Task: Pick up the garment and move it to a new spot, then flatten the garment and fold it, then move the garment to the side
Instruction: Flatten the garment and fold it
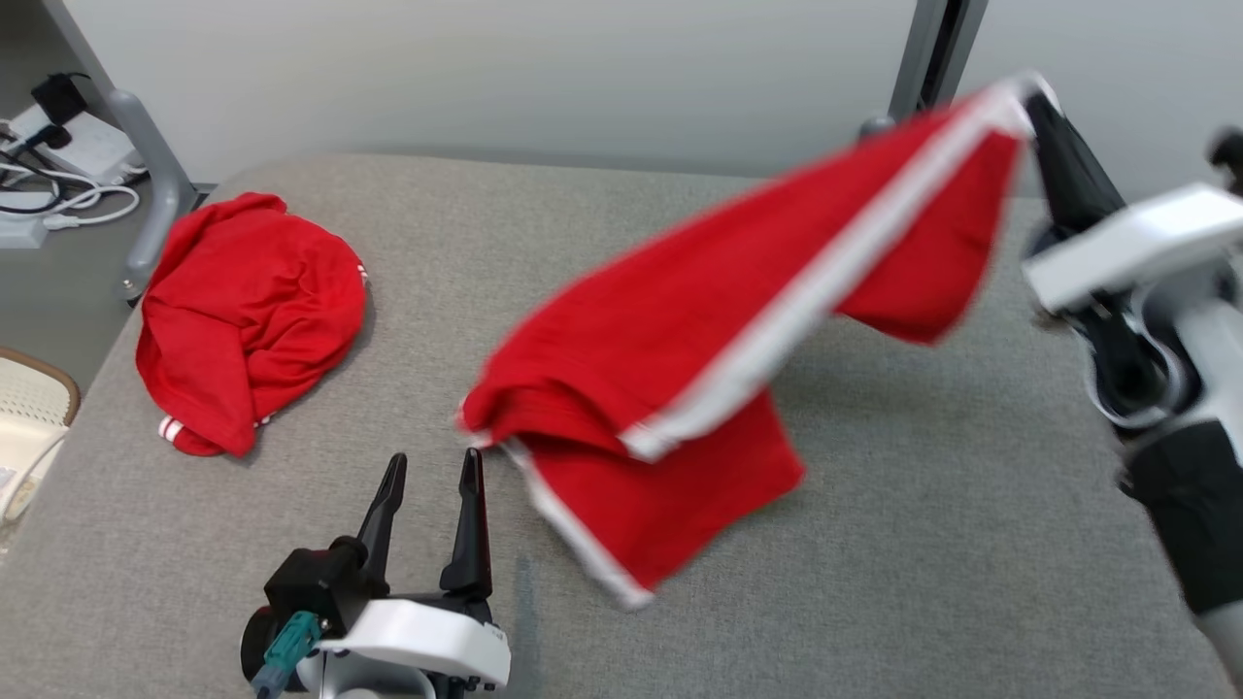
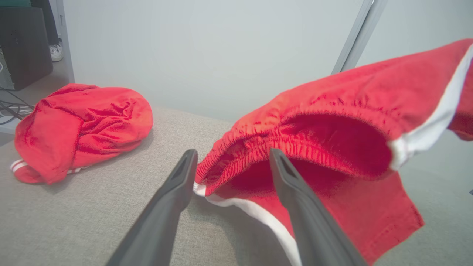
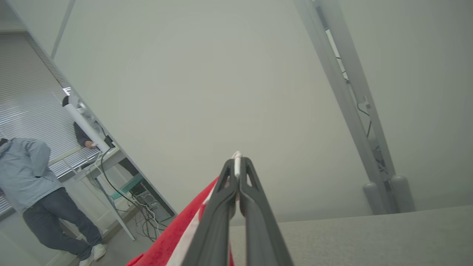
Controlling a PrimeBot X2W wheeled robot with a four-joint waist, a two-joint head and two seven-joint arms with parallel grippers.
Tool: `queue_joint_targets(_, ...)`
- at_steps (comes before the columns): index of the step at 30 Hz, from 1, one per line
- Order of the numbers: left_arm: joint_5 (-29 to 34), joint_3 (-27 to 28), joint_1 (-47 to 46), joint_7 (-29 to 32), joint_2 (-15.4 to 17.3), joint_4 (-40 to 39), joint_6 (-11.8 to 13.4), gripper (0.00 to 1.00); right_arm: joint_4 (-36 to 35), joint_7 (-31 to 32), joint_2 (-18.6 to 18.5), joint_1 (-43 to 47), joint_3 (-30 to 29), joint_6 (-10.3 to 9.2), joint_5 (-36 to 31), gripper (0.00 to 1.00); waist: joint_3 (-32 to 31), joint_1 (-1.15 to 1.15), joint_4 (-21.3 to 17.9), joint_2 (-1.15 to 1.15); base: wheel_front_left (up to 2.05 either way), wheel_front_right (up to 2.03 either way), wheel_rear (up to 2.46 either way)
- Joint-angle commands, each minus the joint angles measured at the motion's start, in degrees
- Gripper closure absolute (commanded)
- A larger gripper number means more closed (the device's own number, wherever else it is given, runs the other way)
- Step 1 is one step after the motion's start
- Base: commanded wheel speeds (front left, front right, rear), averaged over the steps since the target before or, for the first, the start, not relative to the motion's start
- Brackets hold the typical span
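Observation:
The garment (image 1: 699,320) is a pair of red shorts with a white side stripe. It hangs stretched from the upper right down to the grey table top (image 1: 874,544), where its lower half rests. My right gripper (image 1: 1034,97) is raised high at the right and shut on the striped hem, as the right wrist view confirms (image 3: 237,160). My left gripper (image 1: 433,461) stands open low over the table, its fingertips at the garment's elastic waistband (image 2: 295,147). In the left wrist view the waistband edge lies between the spread fingers (image 2: 177,192).
A second red garment (image 1: 248,311) lies crumpled at the table's left. Cables and a power strip (image 1: 58,184) lie on the floor at far left, beside a grey frame leg (image 1: 155,184). A metal post (image 1: 932,58) rises behind the table. A person (image 3: 29,173) stands off to the side.

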Motion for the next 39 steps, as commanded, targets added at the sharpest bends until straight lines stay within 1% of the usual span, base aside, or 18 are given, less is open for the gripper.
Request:
queue_joint_targets(1,0.4,0.2,-1.3,-0.2,0.2,-0.1,-0.3,0.0,3.2,0.1,-1.8,1.5,-0.6,0.0,-0.8,1.0,1.3,0.0,-0.5,0.0,0.0,0.0,0.0)
queue_joint_targets(2,0.4,0.3,-1.7,-0.2,0.2,-0.1,-0.2,0.0,5.9,0.2,-2.6,2.3,-1.2,0.0,-1.0,1.0,1.7,0.0,-0.6,0.0,0.0,0.0,0.0)
queue_joint_targets(3,0.4,0.3,-1.7,-0.2,0.2,-0.1,-0.2,0.0,5.9,0.2,-2.6,2.3,-1.2,0.0,-1.0,1.0,1.7,0.0,-0.6,0.0,0.0,0.0,0.0)
queue_joint_targets(8,0.5,-0.4,-3.4,-0.2,0.2,0.1,-0.5,0.0,16.8,-1.4,-5.9,3.5,-1.7,0.0,-4.0,1.0,3.6,0.0,-1.0,0.0,0.0,0.0,0.0)
queue_joint_targets(9,0.6,-0.7,-3.7,-0.2,0.2,0.2,-0.6,0.0,18.7,-2.0,-6.4,3.5,-1.3,0.0,-4.8,0.73,3.9,0.0,-1.0,0.0,0.0,0.0,0.0)
queue_joint_targets(10,0.6,-0.8,-4.0,-0.2,0.2,0.3,-0.5,0.0,20.7,-2.9,-6.7,3.4,-1.4,0.0,-5.4,0.11,4.0,0.0,-1.1,0.0,0.0,0.0,0.0)
queue_joint_targets(11,0.6,-1.0,-4.2,-0.2,0.2,0.3,-0.5,0.0,22.8,-3.0,-6.6,3.2,-1.6,0.0,-5.7,0.0,4.2,0.0,-1.1,0.0,0.0,0.0,0.0)
queue_joint_targets(14,0.5,-0.9,-4.5,-0.2,0.2,0.3,-0.2,0.0,25.6,-4.3,-6.1,1.8,-0.6,0.0,-7.4,0.0,4.6,0.0,-1.5,0.0,0.0,0.0,0.0)
queue_joint_targets(16,0.6,-0.9,-4.6,-0.2,0.2,0.4,-0.1,0.0,25.7,-5.1,-5.5,1.8,0.4,0.0,-8.1,0.0,4.5,0.0,-2.1,0.0,0.0,0.0,0.0)
queue_joint_targets(19,0.8,-0.7,-4.8,-0.2,0.2,0.6,-0.1,0.0,23.6,-6.9,-5.8,1.6,2.5,0.0,-10.6,0.0,4.0,0.0,-3.0,0.0,0.0,0.0,0.0)
queue_joint_targets(21,0.8,-0.4,-4.9,-0.2,0.2,0.6,-0.1,0.0,21.0,-7.6,-5.4,2.2,3.0,0.0,-11.2,0.0,3.5,0.0,-3.6,0.0,0.0,0.0,0.0)
queue_joint_targets(23,0.9,-0.1,-4.9,-0.2,0.2,0.5,0.0,0.0,17.0,-7.9,-5.3,3.5,3.6,0.0,-12.3,0.0,2.8,0.0,-4.3,0.0,0.0,0.0,0.0)
queue_joint_targets(26,0.8,0.4,-4.5,-0.2,0.2,0.2,0.1,0.0,6.3,-7.9,-6.3,6.1,2.8,0.0,-16.7,0.0,1.8,0.0,-5.2,0.0,0.0,0.0,0.0)
queue_joint_targets(28,0.9,0.8,-3.9,-0.2,0.2,0.2,0.0,0.0,-0.6,-7.9,-6.2,10.0,0.8,-0.01,-20.6,0.0,1.1,0.0,-5.7,0.0,0.0,0.0,0.0)
queue_joint_targets(31,1.0,1.2,-3.0,-0.2,0.2,0.1,0.1,0.0,-9.6,-7.8,-4.4,15.7,-2.2,0.0,-25.9,0.0,0.2,0.0,-6.3,0.0,0.0,0.0,0.0)
queue_joint_targets(33,0.9,1.4,-2.6,-0.2,0.2,0.0,0.0,0.0,-14.3,-7.8,-3.2,19.7,-3.4,0.0,-29.2,0.0,-0.2,0.0,-6.6,0.0,0.0,0.0,0.0)
queue_joint_targets(37,1.2,1.7,-2.1,-0.2,0.2,-0.1,-0.4,0.0,-21.4,-7.8,-1.0,26.6,-3.9,-0.01,-35.1,0.0,-0.8,0.0,-6.8,0.0,0.0,0.0,0.0)
queue_joint_targets(39,1.3,1.9,-1.7,-0.2,0.2,-0.1,-0.6,0.0,-23.7,-7.8,0.5,29.5,-4.6,-0.01,-36.5,0.0,-1.1,0.0,-6.8,0.0,0.0,0.0,0.0)
